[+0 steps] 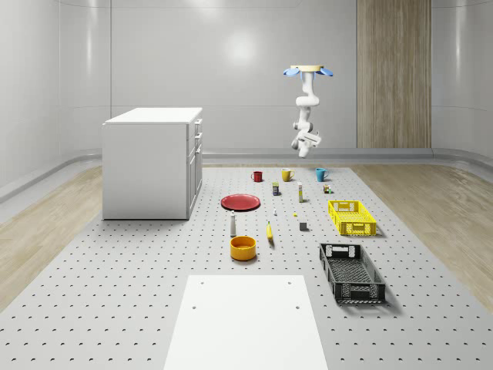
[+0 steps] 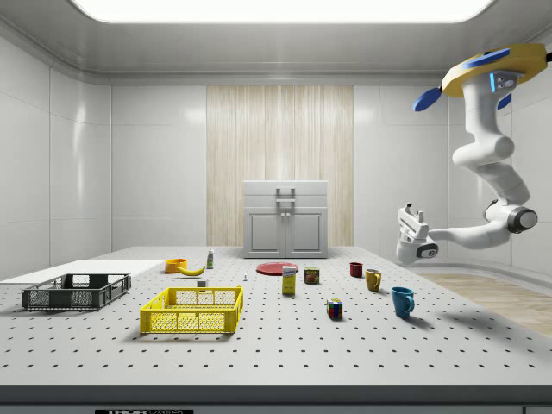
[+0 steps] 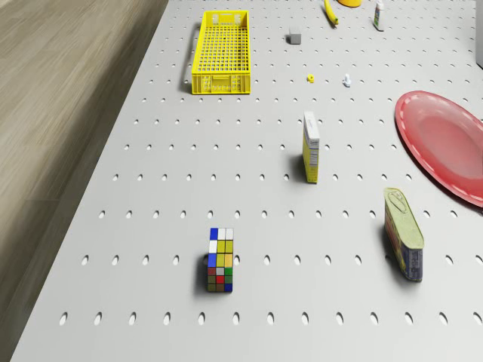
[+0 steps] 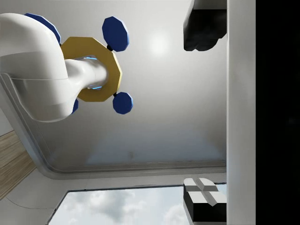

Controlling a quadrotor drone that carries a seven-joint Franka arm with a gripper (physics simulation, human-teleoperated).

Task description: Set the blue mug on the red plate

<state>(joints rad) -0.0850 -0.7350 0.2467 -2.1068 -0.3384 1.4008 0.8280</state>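
Gripper (image 2: 412, 226) empty, fingers apart, tilted upward on a folded arm; drone (image 1: 308, 72) hovers high over the mat's far end. Blue mug (image 2: 402, 301) stands below, well apart from red plate (image 1: 241, 202). Judgement: point gripper downward first, then descend squarely over the mug's rim.

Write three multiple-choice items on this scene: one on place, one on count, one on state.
1. Where is the drone?
A. resting on the cabinet
B. hovering high above the mugs' end of the table
C. landed in a crate

2. How many mugs stand on the table?
A. one
B. two
C. three

3. The blue mug is
A. upright on the table
B. on the red plate
C. in the gripper

B: it hangs in the air there. C: red, yellow, blue. A: it stands upright, apart from plate and gripper.
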